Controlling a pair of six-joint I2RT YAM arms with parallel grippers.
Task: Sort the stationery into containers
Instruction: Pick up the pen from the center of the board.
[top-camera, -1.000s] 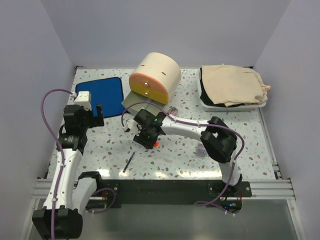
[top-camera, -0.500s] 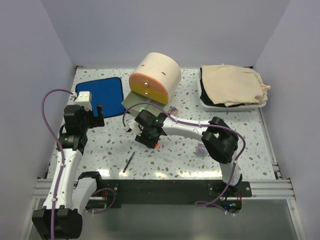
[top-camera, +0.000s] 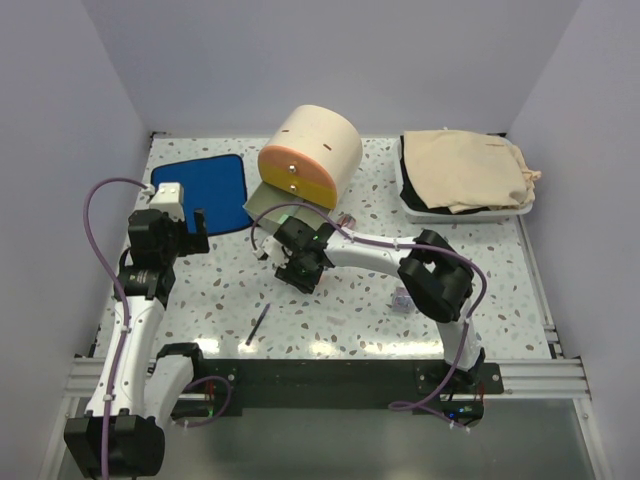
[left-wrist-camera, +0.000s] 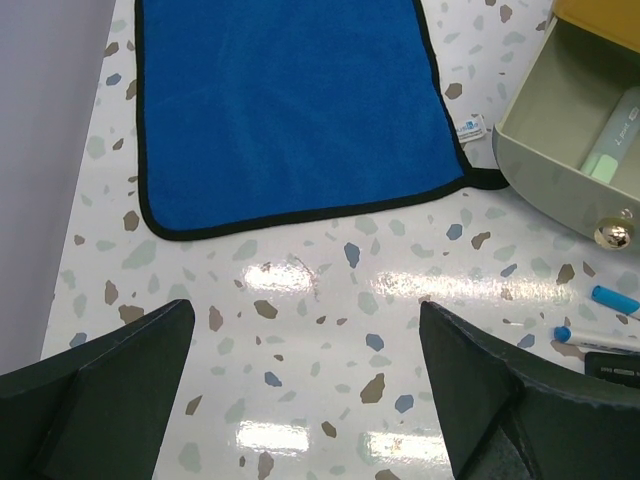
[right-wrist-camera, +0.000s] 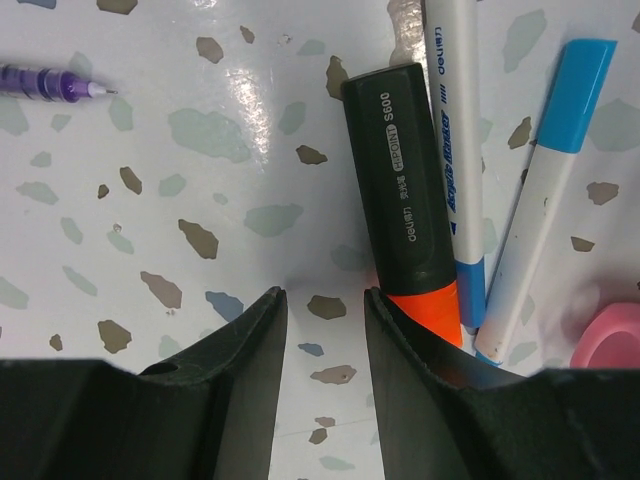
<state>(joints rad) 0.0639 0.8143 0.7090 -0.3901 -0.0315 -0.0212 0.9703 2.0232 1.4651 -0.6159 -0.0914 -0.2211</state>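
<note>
Right wrist view. My right pincer (right-wrist-camera: 325, 330) hangs low over the counter (right-wrist-camera: 200, 200), jaws slightly apart, nothing between them. The highlighter (right-wrist-camera: 405, 180) lies flat just right of the gap, not in it. Its orange end sits under my right finger (right-wrist-camera: 430, 350). Its dark body runs away from me, tilted a little left. Long axis: roughly crosswise to my closing direction, so orientation looks acceptable; lateral offset is the problem.

Two blue-tipped pens (right-wrist-camera: 455, 130) lie against the highlighter's far side, touching or nearly so.

Judgement: shift right until the body sits between the jaws, then close. Risk: the outer jaw lands on the nearest pen or drags it along.

My left pincer (left-wrist-camera: 307, 340) is spread wide and empty near the blue cloth (left-wrist-camera: 290, 100), well apart from the highlighter. The right arm is nearer. The grey drawer (left-wrist-camera: 545, 190) stands pulled out close by.
</note>
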